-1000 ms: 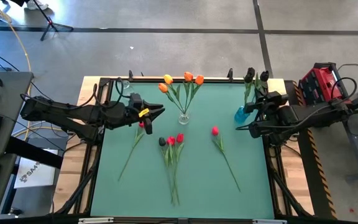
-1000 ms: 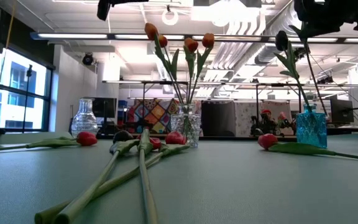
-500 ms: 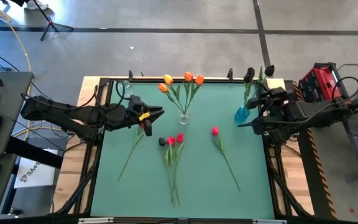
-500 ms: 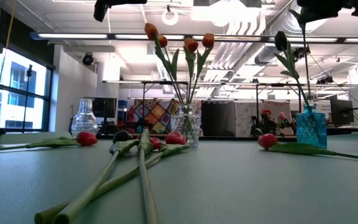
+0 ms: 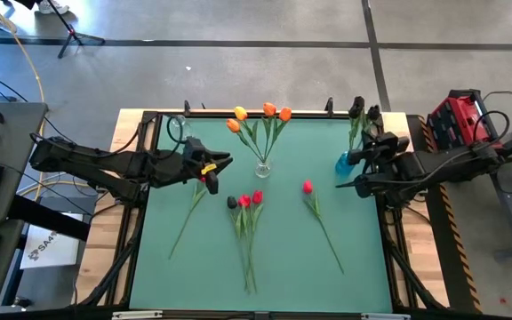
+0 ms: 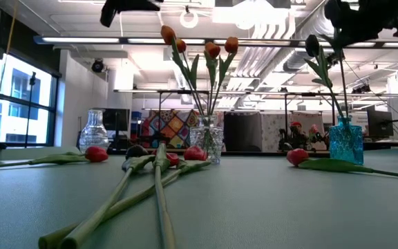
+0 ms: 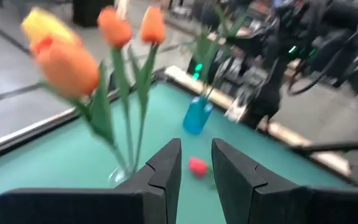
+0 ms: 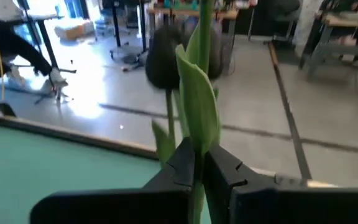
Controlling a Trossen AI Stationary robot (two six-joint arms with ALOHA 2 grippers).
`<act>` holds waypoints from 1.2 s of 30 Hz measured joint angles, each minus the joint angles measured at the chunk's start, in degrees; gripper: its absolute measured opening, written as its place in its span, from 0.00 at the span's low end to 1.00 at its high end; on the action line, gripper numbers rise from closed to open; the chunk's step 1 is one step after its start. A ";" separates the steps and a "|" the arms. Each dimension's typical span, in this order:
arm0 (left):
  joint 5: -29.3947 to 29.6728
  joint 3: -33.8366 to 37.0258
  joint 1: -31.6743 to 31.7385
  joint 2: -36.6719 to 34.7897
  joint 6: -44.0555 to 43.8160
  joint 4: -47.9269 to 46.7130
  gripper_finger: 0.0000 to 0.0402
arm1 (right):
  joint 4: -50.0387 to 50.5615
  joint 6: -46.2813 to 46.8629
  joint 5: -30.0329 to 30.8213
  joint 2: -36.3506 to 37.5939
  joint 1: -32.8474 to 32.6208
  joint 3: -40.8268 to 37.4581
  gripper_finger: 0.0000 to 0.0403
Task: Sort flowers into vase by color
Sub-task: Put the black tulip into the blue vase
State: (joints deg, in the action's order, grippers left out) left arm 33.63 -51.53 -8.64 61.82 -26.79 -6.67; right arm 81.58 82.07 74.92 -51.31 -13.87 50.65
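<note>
The high view showed you the green table (image 5: 265,267) from above, with your right gripper (image 5: 369,153) lower and closer to the blue vase (image 5: 344,164) than it had been half a second before. Its dark fingers were pinched tight on the green stem of a dark tulip (image 5: 373,112), so this flower looked close to being seated with the other dark tulip (image 5: 357,108) already standing in that vase. Your left gripper (image 5: 223,161) had barely moved; it waited over the table's left part, above a red tulip (image 5: 202,180), jaws partly apart and holding nothing.

Four orange and yellow tulips (image 5: 269,110) stood in the clear vase (image 5: 262,167) at the centre. Lying flat were two red tulips (image 5: 251,199) beside a dark one (image 5: 232,203), and another red tulip (image 5: 308,187) further right.

The right wrist view showed what the overhead could not: the fingers (image 8: 182,163) closed directly on the stem, with a leaf (image 8: 199,106) rising above them. The low view showed an empty clear vase (image 6: 94,131) at the far left, and the blue vase's stems (image 6: 338,90) running up to the gripper. The left wrist view confirmed the gap between its fingers (image 7: 166,165) was empty.
</note>
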 joint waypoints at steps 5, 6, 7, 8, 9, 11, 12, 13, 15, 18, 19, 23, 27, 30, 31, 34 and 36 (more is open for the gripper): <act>-1.38 0.00 -0.02 0.00 -1.13 -6.22 0.20 | -0.34 0.16 -7.24 0.50 -0.23 -0.22 0.17; -1.46 0.00 -0.02 0.00 -1.41 -6.90 0.21 | -0.55 0.16 -8.01 0.79 -0.39 -0.22 0.22; -1.55 0.00 -0.05 0.00 -1.81 -7.46 0.22 | -0.71 0.17 -8.70 0.99 -0.48 -0.22 0.26; -1.57 0.00 -0.04 0.00 -2.36 -8.01 0.23 | -0.97 0.21 -9.65 1.27 -0.51 -0.20 0.30; -1.53 0.00 -0.04 0.00 -2.81 -8.56 0.24 | -1.12 0.19 -10.51 1.68 -0.50 -0.19 0.34; -1.53 0.00 -0.04 0.00 -3.18 -9.84 0.26 | -0.98 0.01 -11.25 2.53 -0.50 0.35 0.42; -1.53 0.00 -0.02 0.00 -3.19 -10.68 0.27 | -0.88 -0.11 -11.29 2.86 -0.50 0.97 0.46; -1.55 0.00 -0.02 0.00 -3.31 -11.65 0.27 | -0.68 -0.52 -11.22 3.26 -0.49 1.84 0.49; -1.69 0.00 -0.02 0.00 -4.78 -14.33 0.28 | -0.43 -1.46 -10.59 3.91 -0.39 4.22 0.54; -4.47 0.00 -0.13 0.00 -7.46 -18.81 0.29 | -0.37 -3.84 -9.06 4.60 -0.37 8.96 0.58; -5.55 0.04 -0.30 0.06 -8.18 -20.04 0.29 | -0.40 -4.76 -8.83 4.61 -0.37 10.86 0.59; -8.36 2.14 -1.63 0.22 -10.85 -21.42 0.29 | -0.45 -8.16 -10.24 4.57 -0.37 18.33 0.59; -11.25 5.40 -2.18 0.26 -15.32 -21.24 0.29 | -0.33 -9.20 -13.00 4.60 -0.37 22.90 0.59; -11.63 7.49 -2.91 0.28 -17.70 -19.15 0.29 | 0.53 -10.22 -13.05 4.58 -0.27 22.20 0.59; -11.66 7.72 -3.19 0.28 -18.11 -18.93 0.29 | 0.83 -9.88 -13.08 4.55 -0.06 21.33 0.59; -11.71 7.72 -4.03 0.28 -18.62 -18.59 0.29 | 0.84 -6.94 -15.53 4.36 0.39 18.27 0.59; -11.69 7.72 -4.64 0.28 -18.94 -18.61 0.29 | 0.55 -4.28 -18.05 3.94 0.39 16.39 0.59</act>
State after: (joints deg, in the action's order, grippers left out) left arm 21.93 -43.81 -13.29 62.11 -45.72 -25.28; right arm 82.13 77.80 56.86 -47.37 -13.47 67.04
